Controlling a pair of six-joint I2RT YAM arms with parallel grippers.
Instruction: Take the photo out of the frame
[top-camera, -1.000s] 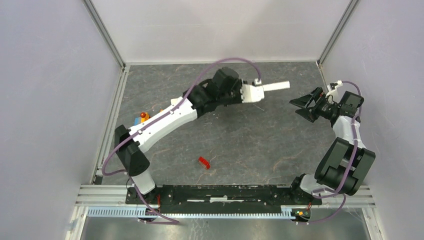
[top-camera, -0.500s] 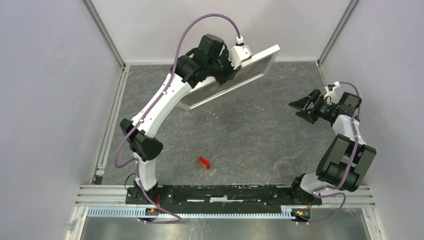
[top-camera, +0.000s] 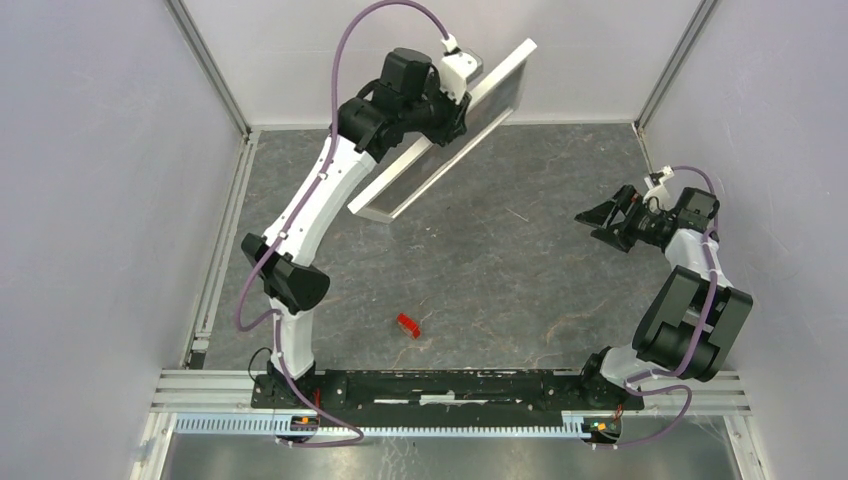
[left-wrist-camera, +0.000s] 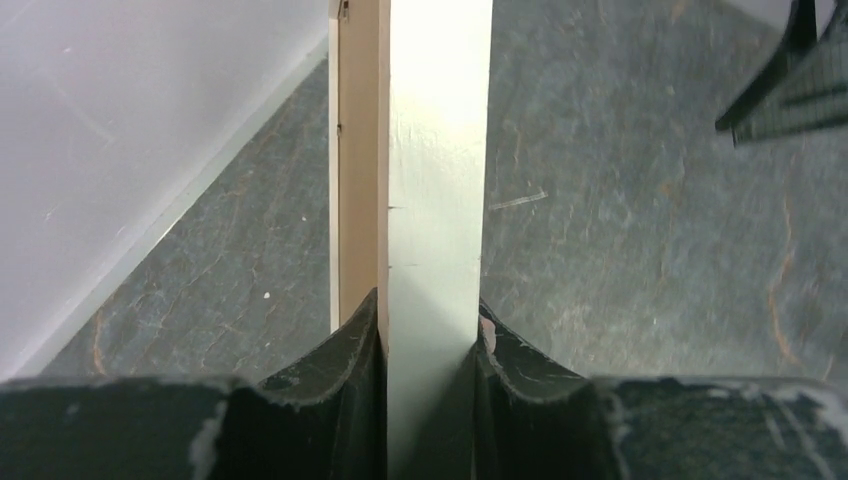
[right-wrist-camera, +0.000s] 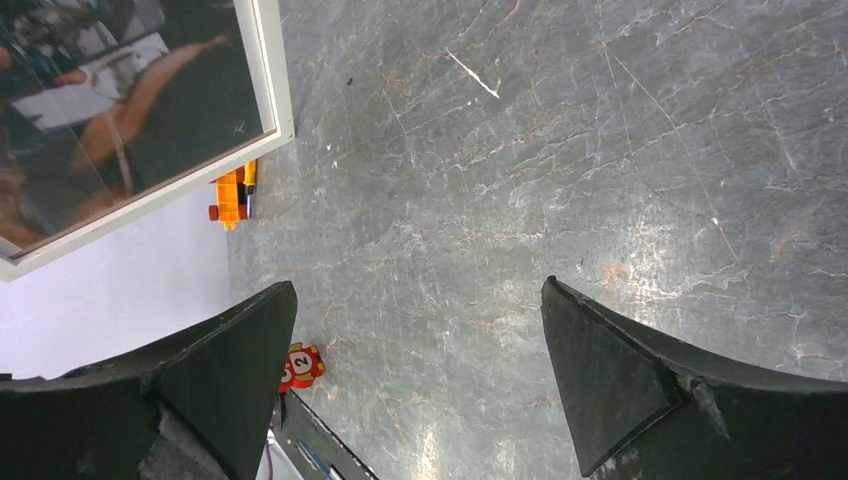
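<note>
**Table** (top-camera: 500, 290): dark stone-patterned surface. Both arms work above it.

**Frame** (top-camera: 410, 180): raised off the table at the far middle and tilted, with one corner high against the far wall and the other low towards the near left.

**Photo** (right-wrist-camera: 120, 110): inside the frame, behind the white border. It faces the right arm.

**Left gripper** (left-wrist-camera: 430, 335): jaws narrow, clamped across the frame's thin edge, one pad on each face.

**Right gripper** (right-wrist-camera: 417, 290): jaws wide and holding nothing. It is at the right side, well apart from the frame.

**Hazards**
- The large frame hangs from a single edge grip, so its weight may make it pivot or slip between the pads.
- The photo's visible side appears to be glazed. A reach from that side would meet the glass, not the print.
- Tilting the frame further may let loose contents drop out.

**View differences**
- Top view: shows the frame's overall pose and the gap between the arms. It also shows a small red item (top-camera: 407, 325) on the table. The print cannot be read here.
- Left wrist: shows the clamp itself and a pale wood strip beside the white edge.
- Right wrist: the only view of the print. It also shows an orange toy (right-wrist-camera: 231, 195) and a numbered red toy (right-wrist-camera: 301, 365) below the frame.
- No view shows whether the back is open.
</note>
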